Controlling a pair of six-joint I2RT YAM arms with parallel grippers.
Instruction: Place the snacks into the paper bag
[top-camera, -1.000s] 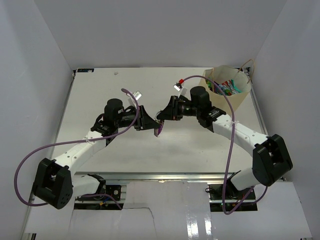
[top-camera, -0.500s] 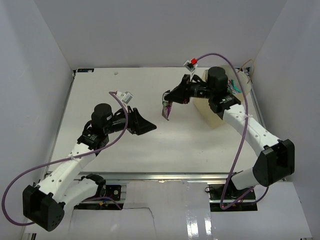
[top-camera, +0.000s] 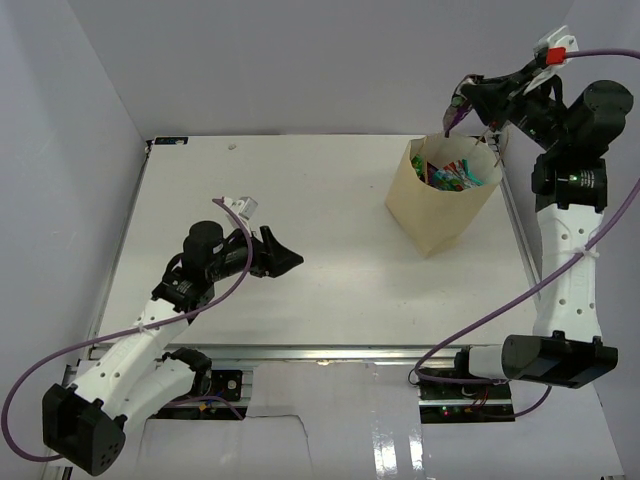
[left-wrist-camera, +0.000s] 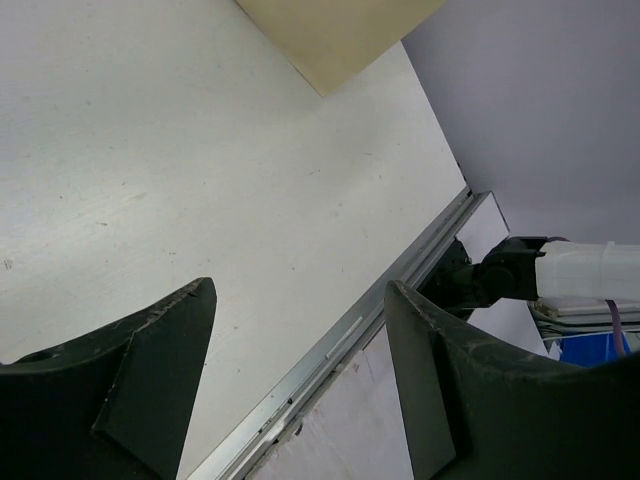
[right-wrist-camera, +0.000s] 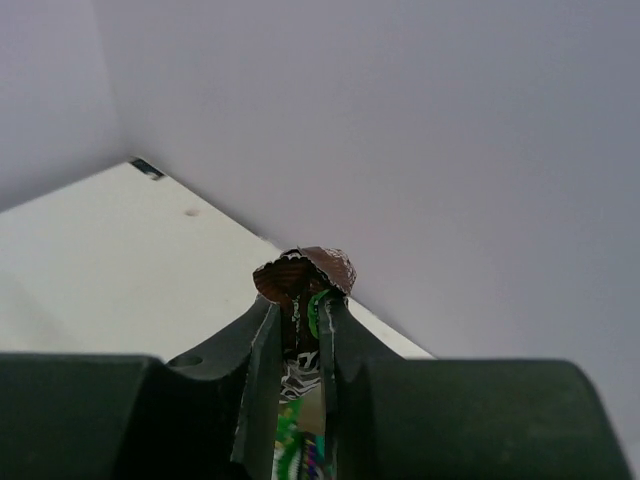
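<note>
Your right gripper (top-camera: 462, 100): pinching one packet (right-wrist-camera: 303, 275), held high over the far rim of the paper bag (top-camera: 440, 215). Other packets (top-camera: 455, 176): inside the bag. Your left gripper (top-camera: 290, 262): spread, well above the table (top-camera: 350, 290).

One paper bag (top-camera: 440, 215), one pinched snack packet (right-wrist-camera: 303, 272), two end effectors (left-wrist-camera: 300, 288) (top-camera: 456, 108).

The paper bag (top-camera: 440, 205) stands at the counter's (top-camera: 300, 180) far right corner, close to the right wall (top-camera: 610, 25). Its mouth gapes upward, part-filled with snacks (top-camera: 455, 175). The right gripper (top-camera: 455, 105), jaws pinched on a packet (top-camera: 449, 122), hangs above the bag's far rim, near the back wall (top-camera: 300, 60). Bare counter stretches from the bag leftward to the left gripper (top-camera: 288, 262).
</note>
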